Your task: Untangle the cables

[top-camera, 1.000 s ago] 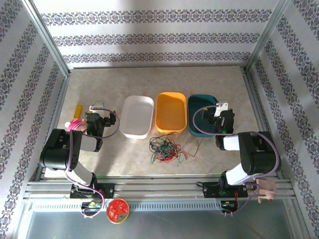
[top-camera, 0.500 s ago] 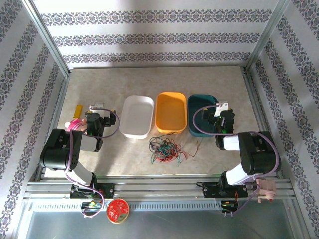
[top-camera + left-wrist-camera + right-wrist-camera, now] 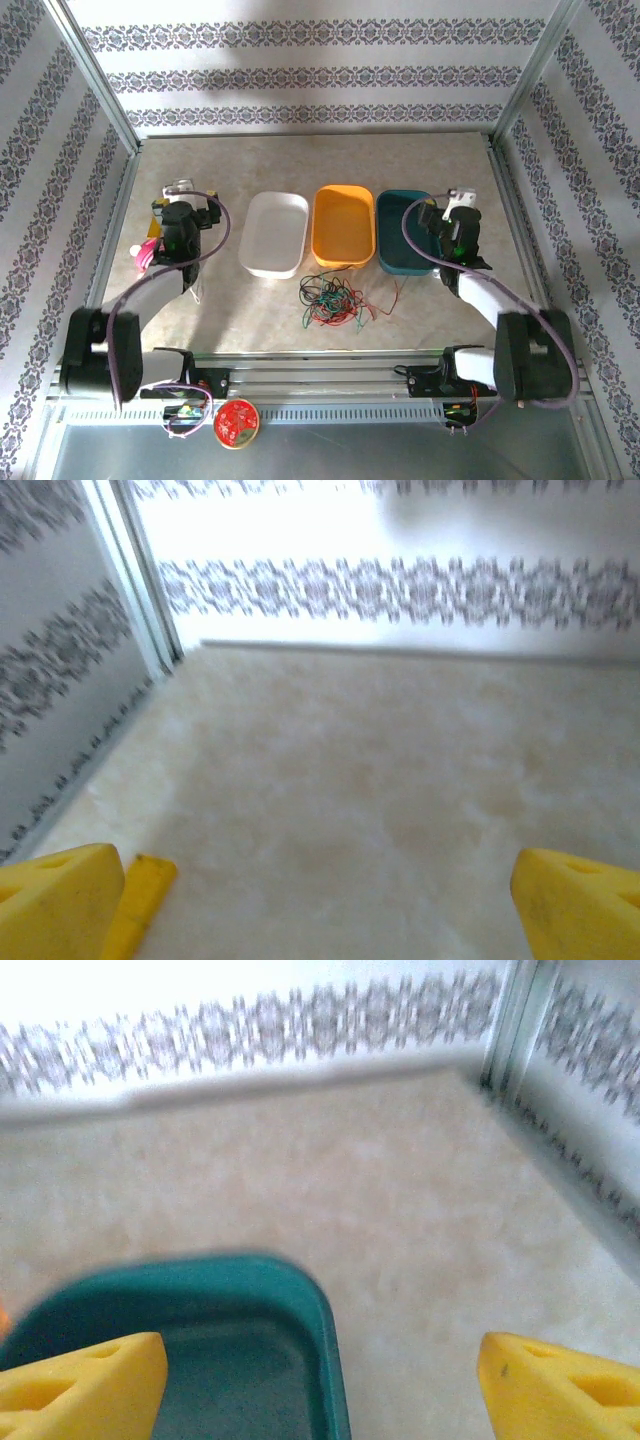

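On the beige table point(image 3: 420, 170), the cables point(image 3: 330, 298) lie tangled just in front of the orange tray point(image 3: 345, 225). The left gripper point(image 3: 320, 900) and right gripper point(image 3: 320, 1380) both gape wide, holding nothing.

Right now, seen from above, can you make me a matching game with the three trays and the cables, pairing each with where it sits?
Things:
1. white tray
2. orange tray
3. teal tray
4. cables

Places:
A. middle of the tray row
B. outside the trays, by the orange one's near edge
C. right end of the tray row
D. left end of the tray row

Pairs: 1-D, 2-A, 3-C, 4-B
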